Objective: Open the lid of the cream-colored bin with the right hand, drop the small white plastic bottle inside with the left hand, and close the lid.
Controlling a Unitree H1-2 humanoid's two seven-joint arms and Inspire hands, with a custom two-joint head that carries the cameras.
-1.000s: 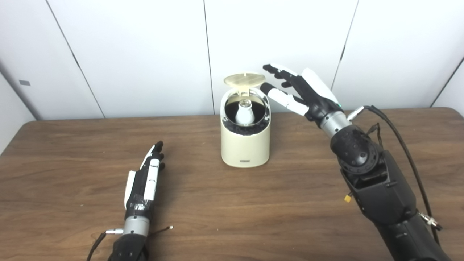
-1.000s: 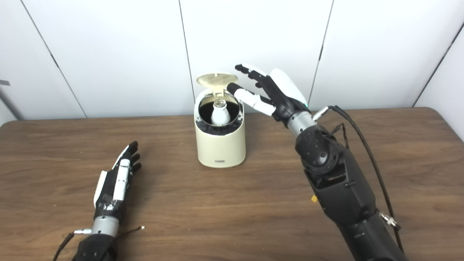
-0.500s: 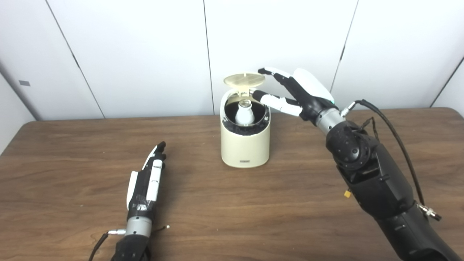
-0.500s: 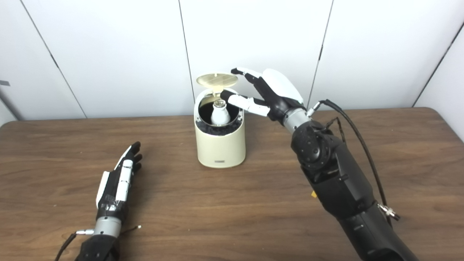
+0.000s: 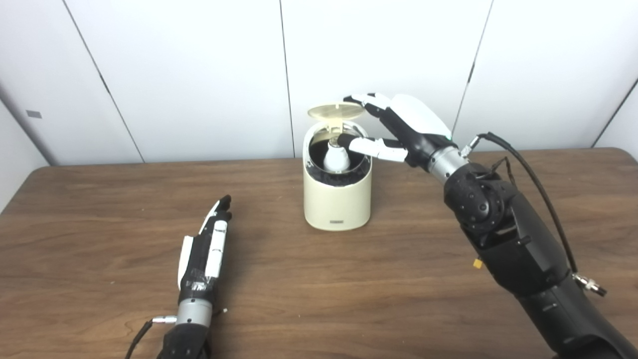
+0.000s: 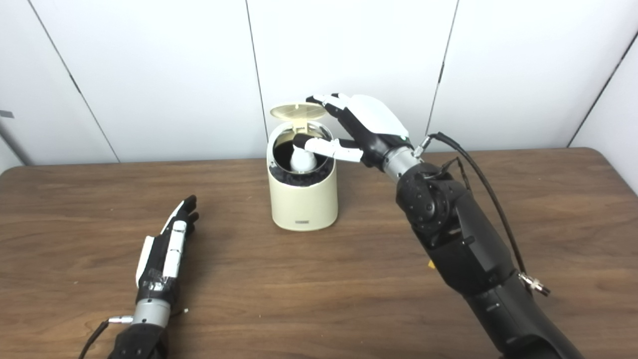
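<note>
Near the tabletop's (image 5: 99,209) back edge, centre, stands the cream bin (image 5: 337,199), lid (image 5: 335,110) swung up on its rear hinge, standing steeply at the back of the opening. Small white bottle (image 5: 336,158) sits upright inside, neck up, so the drop looks done; closing is prob. the step in hand.

Right hand (image 5: 398,127) hovers at the bin's top right, fingers (image 5: 363,99) spread and holding nothing: upper ones at the lid's right edge, seemingly touching, w/ the thumb reaching across the opening just over the bottle neck. Left hand (image 5: 204,249) hovers above the tabletop toward the front-left, fingers straight and apart, empty, well apart from the bin.

To close well: press fwd and down on the lid from behind/above w/ the upper fingers, letting it pivot on the hinge. Pull the thumb out of the opening first, else the lid lands on it. Keep the push light and downward; a sideways shove could slide or tip the bin, since nothing steadies it.

In the way: only the thumb itself, and maybe the bottle neck if it stands higher than the rim; can't tell from here. Otherwise just the white wall panels (image 5: 199,75) behind and the right arm's cable (image 5: 543,194), neither near the lid's path.
</note>
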